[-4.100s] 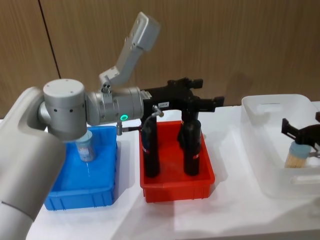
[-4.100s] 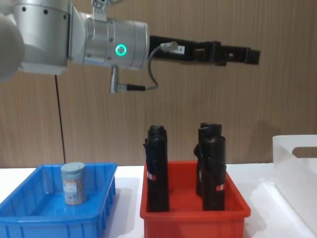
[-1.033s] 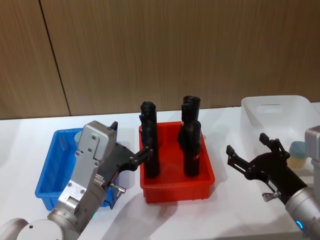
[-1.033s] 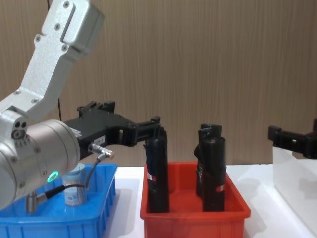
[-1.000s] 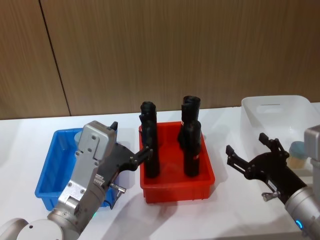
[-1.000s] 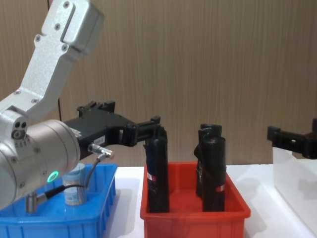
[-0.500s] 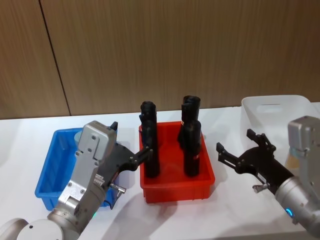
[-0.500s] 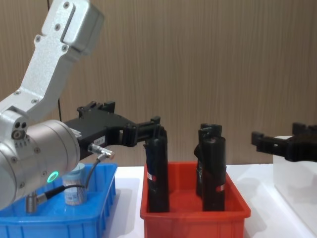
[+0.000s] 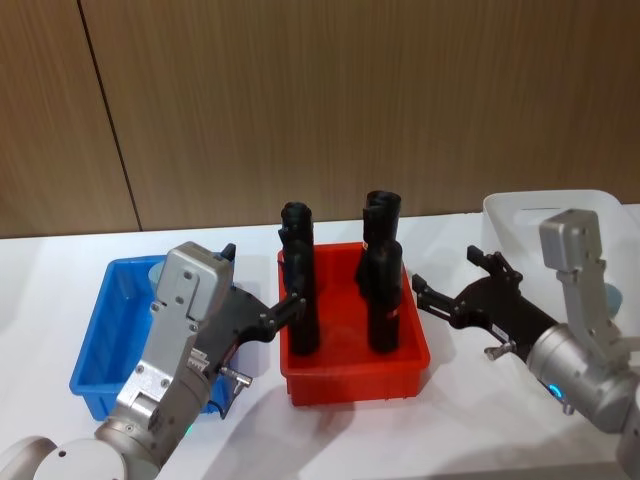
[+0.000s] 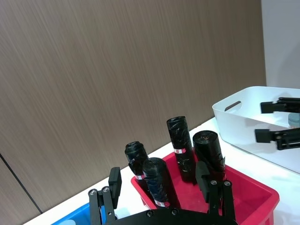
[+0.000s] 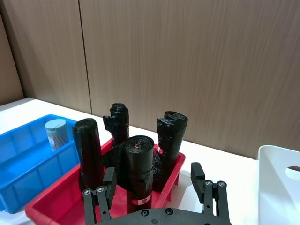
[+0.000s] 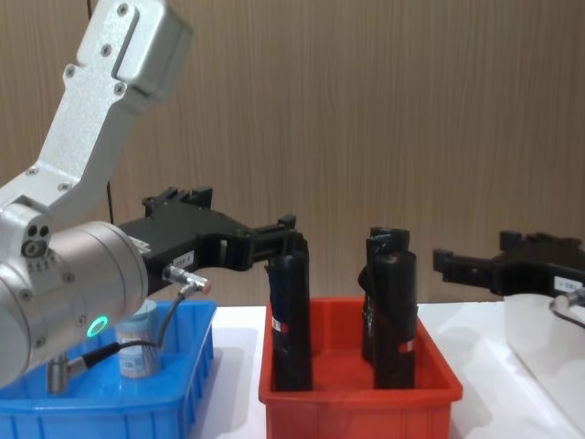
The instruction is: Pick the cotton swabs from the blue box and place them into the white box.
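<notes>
The left arm fills the near left, its grey joint lit by a green ring. Its left end effector (image 12: 245, 240) reaches out above the blue box (image 12: 178, 401), fingers spread, tips just by the top of the nearest black cylinder (image 12: 290, 315). One cotton swab jar (image 12: 138, 340) stands upright in the blue box, partly behind the arm's cable. A red bin (image 12: 356, 404) sits in the middle on the white counter (image 12: 236, 393), holding upright black cylinders. The right end effector (image 12: 475, 267) comes in from the right edge, open, hovering to the right of the cylinders and above the gap between the red bin and the white box (image 12: 541, 338).
</notes>
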